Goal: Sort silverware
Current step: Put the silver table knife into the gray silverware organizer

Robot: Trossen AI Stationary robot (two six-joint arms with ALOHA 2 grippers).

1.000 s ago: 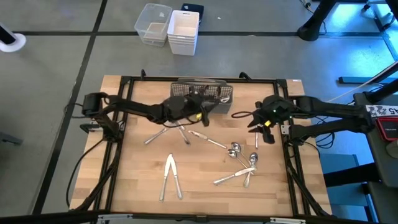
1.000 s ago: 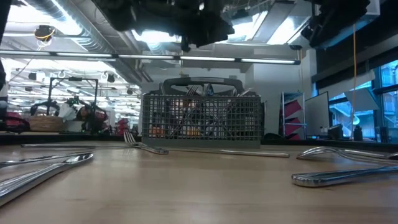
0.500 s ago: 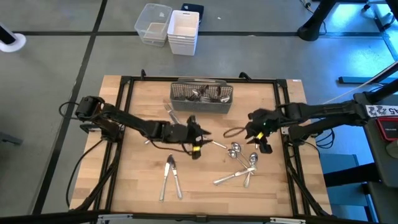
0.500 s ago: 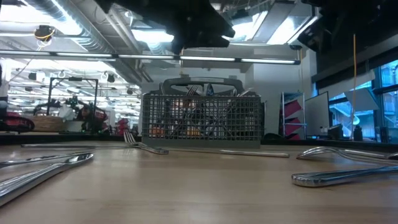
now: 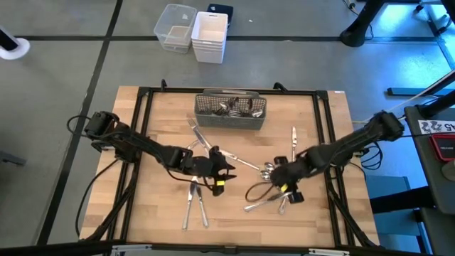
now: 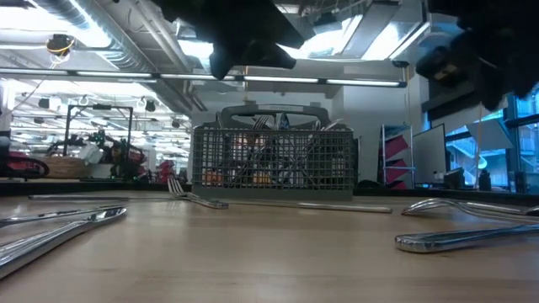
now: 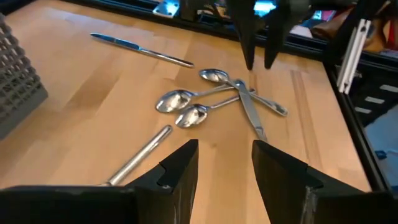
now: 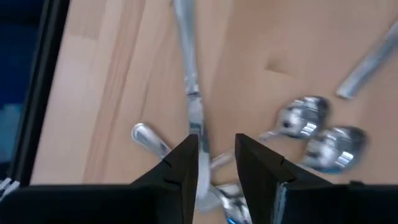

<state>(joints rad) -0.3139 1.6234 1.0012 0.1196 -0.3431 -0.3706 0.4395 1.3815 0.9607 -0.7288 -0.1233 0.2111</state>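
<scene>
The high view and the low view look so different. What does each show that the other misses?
Only the high view shows both grippers in full, the left gripper above the two knives and the right gripper over the pile of spoons, plus white plastic bins on the floor. Only the low view shows the room behind. Both share the grey wire-mesh caddy and the wooden table.

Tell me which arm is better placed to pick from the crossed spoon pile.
Right, likely: its pincer hangs open directly over the spoon pile, while the left pincer sits nearer the table's middle.
</scene>
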